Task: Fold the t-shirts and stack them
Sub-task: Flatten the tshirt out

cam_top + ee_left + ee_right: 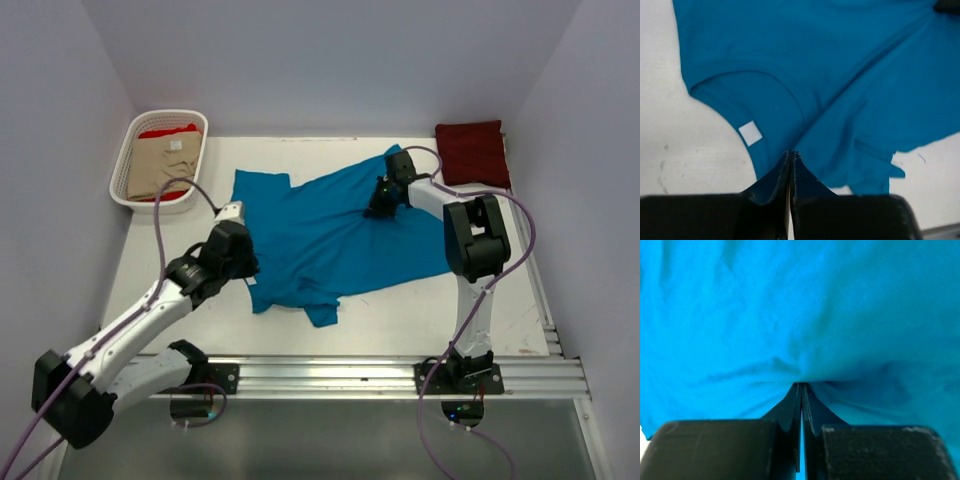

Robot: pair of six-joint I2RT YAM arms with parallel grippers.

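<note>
Left wrist view showed us the left gripper [791, 155] with its fingers pressed together well above the near edge of the teal-blue t-shirt [850, 75]. The white neck label [750, 133] lay just up and left of the tips, and the collar [765, 80] curved beyond it. A fold ran away from the tips toward the upper right, but we judged no cloth was caught there, though the edge was too dark to be sure.

The right gripper [801, 386] was clenched too, with cloth puckering in creases to both sides of its tips. We took that as a grasp on the shirt's middle.

The shirt lay spread and rumpled on the table [400, 310], stretching from one pair of fingers to the other.

We judged it light, limp and thin. It would sag and drag wherever it was not held, and a shallow pinch could slip off a single layer. Seams, hem and shoulder edges, where the cloth is doubled, seemed the better holds. Lifting two spread points together should keep a fold line straight.
</note>
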